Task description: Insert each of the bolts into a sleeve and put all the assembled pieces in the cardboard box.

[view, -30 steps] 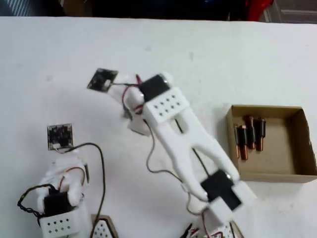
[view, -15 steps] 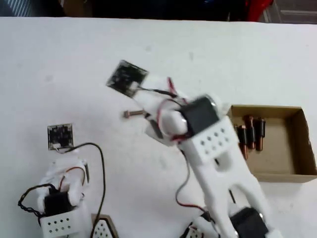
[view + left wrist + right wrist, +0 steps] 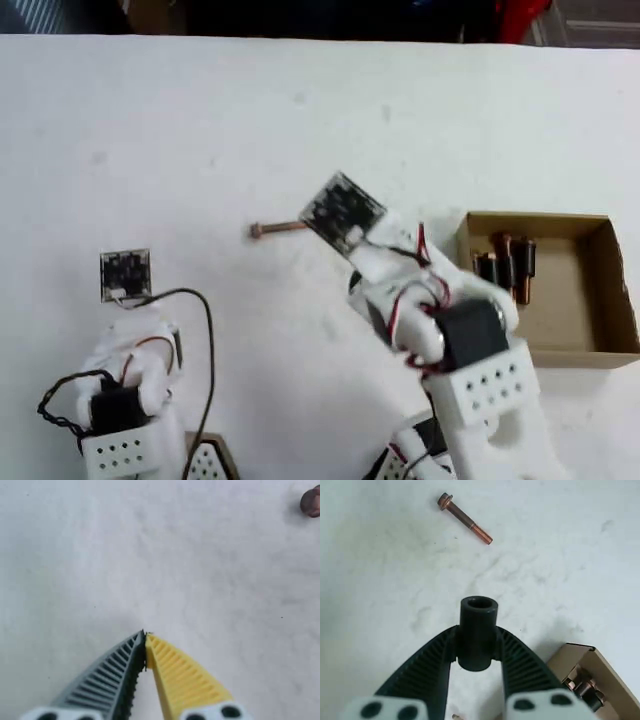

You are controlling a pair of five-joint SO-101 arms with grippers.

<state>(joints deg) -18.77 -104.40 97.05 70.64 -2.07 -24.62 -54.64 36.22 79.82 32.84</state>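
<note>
Main risk, as I judge it: my right gripper (image 3: pixel 477 639) pinches the sleeve (image 3: pixel 479 611) by its sides only, so a bolt pushed in off-axis could tip it or squeeze it out. It sits over open table, well left of the box (image 3: pixel 535 217), so a slip may drop it empty onto the table. The bolt (image 3: pixel 464 518) lies flat on the table (image 3: pixel 150 120), well apart from the box, with the right gripper between them. My left gripper (image 3: pixel 145 636) is pressed together and empty, beyond the bolt from the box.
</note>
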